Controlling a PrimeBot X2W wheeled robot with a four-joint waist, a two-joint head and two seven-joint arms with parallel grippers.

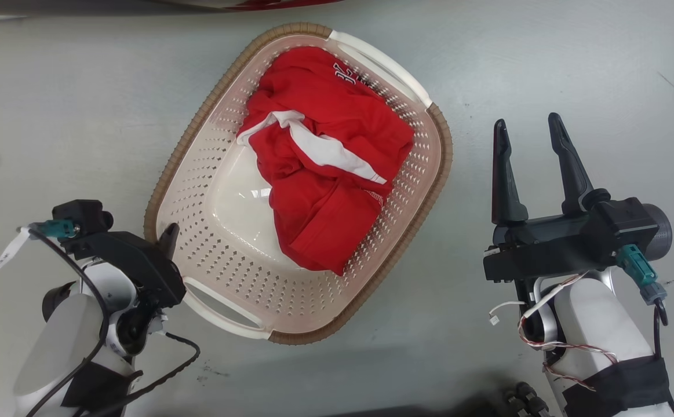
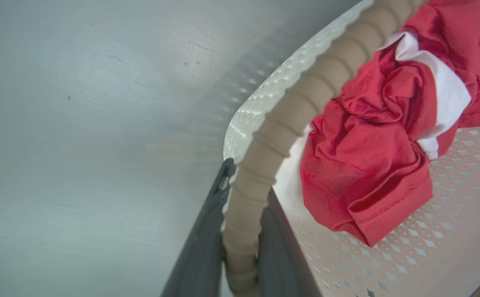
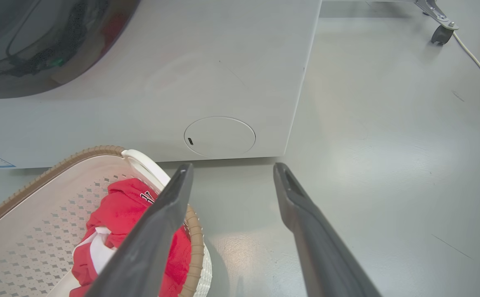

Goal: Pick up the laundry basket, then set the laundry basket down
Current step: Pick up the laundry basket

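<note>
Fingers of the left gripper clamp the rim of the laundry basket at 8 o'clock, seemingly for lifting. At 3 o'clock the right gripper gapes empty.

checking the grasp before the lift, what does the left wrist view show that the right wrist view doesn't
Left wrist view: the left gripper shut on the rim of the basket, one finger inside, one outside. Right wrist view: the right gripper open above the floor beside the basket, a white appliance with a round hatch, and a caster. Both: basket, red shirt, floor.
</note>
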